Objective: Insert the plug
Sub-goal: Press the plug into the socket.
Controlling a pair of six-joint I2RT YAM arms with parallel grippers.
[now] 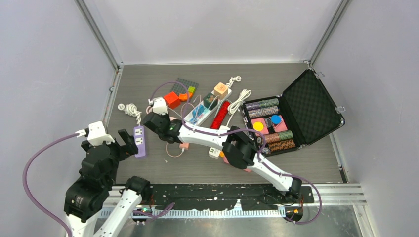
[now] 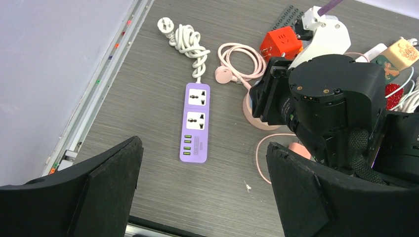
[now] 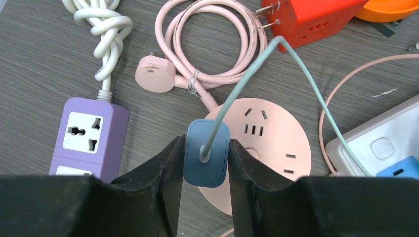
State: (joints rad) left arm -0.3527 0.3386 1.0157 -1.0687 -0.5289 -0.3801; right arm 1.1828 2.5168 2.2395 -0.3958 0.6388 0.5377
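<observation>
My right gripper [image 3: 205,143] is shut on a blue plug [image 3: 207,158], which carries a pale teal cable [image 3: 257,64] out of its back. The plug hangs over the left part of a round pink socket hub [image 3: 272,143]; whether its pins touch the hub is hidden. A purple power strip [image 3: 89,136] lies just left of it. In the left wrist view my left gripper [image 2: 203,148] stands wide open over bare table, near the purple power strip's [image 2: 195,123] USB end. From above, the right gripper [image 1: 150,121] reaches left across the table, and the left gripper [image 1: 129,143] sits beside the purple strip [image 1: 140,140].
A red cube adapter [image 3: 311,19], a coiled pink cord with its plug [image 3: 158,76], a knotted white cord [image 3: 106,29] and a white strip [image 3: 380,143] crowd round the hub. An open black case of poker chips [image 1: 296,118] stands at the right. The left wall rail [image 2: 99,89] is close.
</observation>
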